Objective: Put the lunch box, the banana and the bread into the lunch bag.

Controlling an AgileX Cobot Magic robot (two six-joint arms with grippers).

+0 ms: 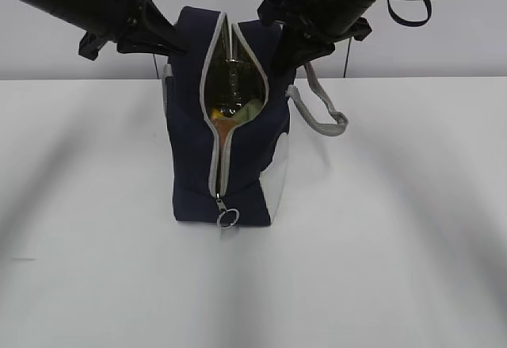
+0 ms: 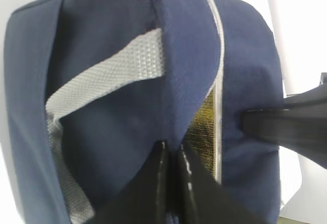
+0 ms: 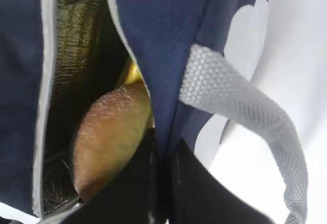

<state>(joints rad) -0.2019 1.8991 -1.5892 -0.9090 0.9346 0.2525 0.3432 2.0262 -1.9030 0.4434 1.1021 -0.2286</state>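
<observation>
The navy lunch bag (image 1: 194,126) stands upright on the white table, its zipper open at the top. My left gripper (image 1: 181,47) is shut on the fabric at the left side of the opening (image 2: 172,145). My right gripper (image 1: 281,63) is shut on the right side's edge (image 3: 162,137). Between them the mouth is held apart. Inside, against the foil lining, lies the brown bread (image 3: 110,132) with a bit of yellow banana (image 3: 132,73) behind it. A pale green patch (image 1: 250,110) beside the bread looks like the lunch box lid; the rest of the box is hidden.
A grey webbing handle (image 1: 321,110) hangs off the bag's right side, another (image 2: 102,78) lies against the left side. The zipper's ring pull (image 1: 227,219) sits at the bag's near bottom end. White table (image 1: 396,245) surrounds the bag; a wall stands behind.
</observation>
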